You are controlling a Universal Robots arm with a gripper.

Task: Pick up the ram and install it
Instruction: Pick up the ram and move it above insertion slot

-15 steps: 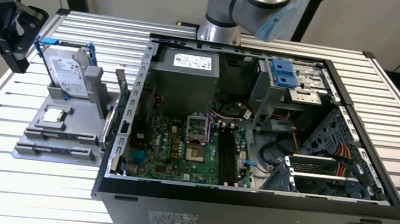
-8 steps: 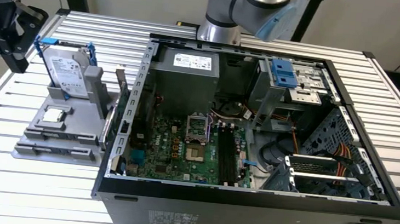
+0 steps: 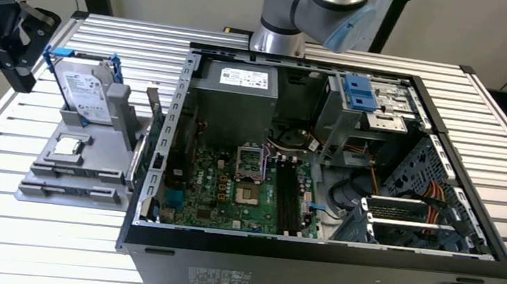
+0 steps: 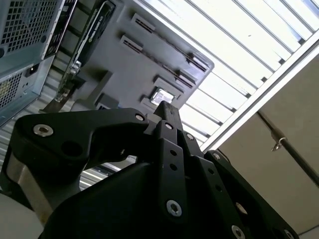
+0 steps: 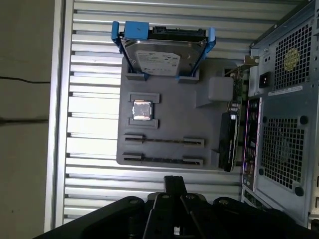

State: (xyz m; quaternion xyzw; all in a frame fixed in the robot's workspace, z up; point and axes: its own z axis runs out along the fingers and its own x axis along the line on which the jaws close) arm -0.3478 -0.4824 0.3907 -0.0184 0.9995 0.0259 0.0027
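Hovering near the grey tray [image 5: 189, 119], the pincer [image 5: 174, 178] seems pressed together, empty, with the ram [image 5: 163, 160] slotted in it

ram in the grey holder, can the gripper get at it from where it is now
Probably yes. The ram lies on edge in a slot of the grey holder with nothing over it, and the gripper hangs in open air beside the holder. Its jaws look shut, so they would need opening.

Bright overhead light: the ribbed tabletop [image 5: 89, 134] glares white in the first wrist view, the tool [image 4: 165, 107] reads dark, and the computer case [image 3: 317, 260] interior lies shadowed.
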